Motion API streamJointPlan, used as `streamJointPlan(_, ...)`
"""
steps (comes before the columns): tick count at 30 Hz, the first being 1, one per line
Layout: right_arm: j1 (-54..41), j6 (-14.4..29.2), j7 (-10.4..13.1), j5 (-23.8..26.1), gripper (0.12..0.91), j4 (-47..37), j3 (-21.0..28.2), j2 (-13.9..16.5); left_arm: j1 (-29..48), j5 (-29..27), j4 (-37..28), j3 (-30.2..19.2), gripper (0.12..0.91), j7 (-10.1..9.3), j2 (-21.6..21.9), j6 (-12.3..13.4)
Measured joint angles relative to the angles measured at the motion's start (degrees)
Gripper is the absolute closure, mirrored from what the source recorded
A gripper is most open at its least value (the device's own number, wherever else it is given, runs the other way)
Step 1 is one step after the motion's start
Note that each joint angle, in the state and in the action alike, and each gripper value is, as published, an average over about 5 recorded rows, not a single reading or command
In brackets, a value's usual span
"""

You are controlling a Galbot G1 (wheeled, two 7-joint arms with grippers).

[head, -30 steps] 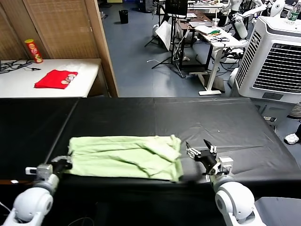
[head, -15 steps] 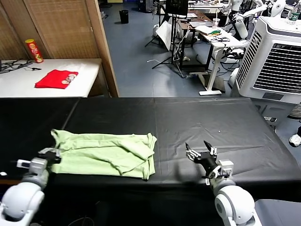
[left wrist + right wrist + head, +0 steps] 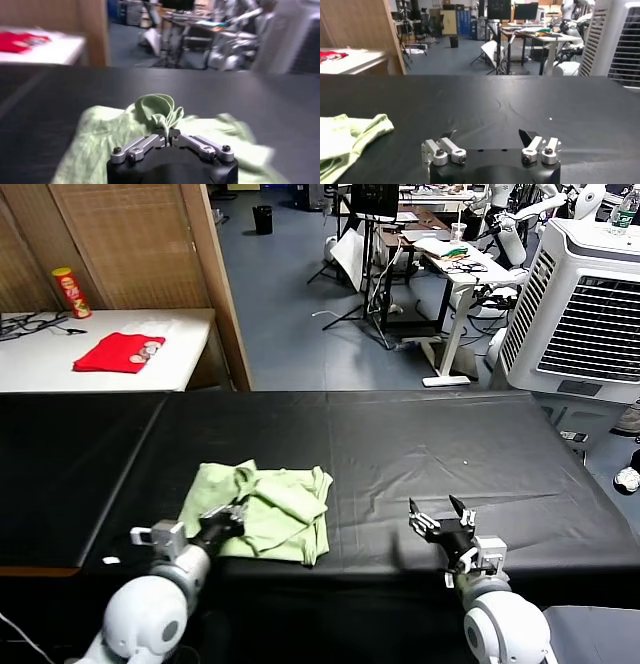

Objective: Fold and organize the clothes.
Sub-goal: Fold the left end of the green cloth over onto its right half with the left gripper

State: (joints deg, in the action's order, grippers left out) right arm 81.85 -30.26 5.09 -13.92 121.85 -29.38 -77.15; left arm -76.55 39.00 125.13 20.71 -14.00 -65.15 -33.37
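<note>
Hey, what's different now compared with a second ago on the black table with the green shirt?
The left end effector, shut on the pale green thin-fabric shirt, has carried its left edge rightward over the rest, so the shirt now lies bunched and much narrower. The right end effector stayed open and empty over the black table, drifting slightly toward the robot. The small red folded garment is unmoved.

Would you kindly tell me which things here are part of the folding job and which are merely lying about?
Part of the job:
- green shirt, bunched on the black table
- left tool, shut on a fold of the shirt
- right tool, open, clear of the shirt

Lying about:
- red garment on the white side table
- red can
- air cooler
</note>
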Motion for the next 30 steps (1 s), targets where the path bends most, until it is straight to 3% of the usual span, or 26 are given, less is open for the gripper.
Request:
streamJointPlan(9,0.0,0.0,-0.2,0.3,0.227,-0.5,-0.1,-0.1,2.4,-0.8,-1.0,-5.0,0.878,0.78,-4.5,0.7)
streamJointPlan(15,-0.7,0.5,-1.1,0.5,0.227,-0.9,0.9,-0.2,2.3,-4.2,-2.4,-6.2,0.864,2.58,-6.1,2.1)
streamJointPlan(19,-1.5,0.9,-1.9,0.4,0.227,-1.4,2.0,0.0,2.1,-5.8,-3.4,-6.7,0.712,3.33,-7.4,2.6)
streamJointPlan(27,-5.2,1.5,-4.8,-0.5,0.227,-3.5,6.6,0.9,1.5,-4.3,-2.8,-5.9,0.303,4.4,-9.2,4.1)
streamJointPlan(30,-7.7,1.9,-5.8,-0.6,0.227,-5.1,9.8,1.0,1.2,-6.5,-2.1,-4.0,0.241,5.33,-7.9,5.8)
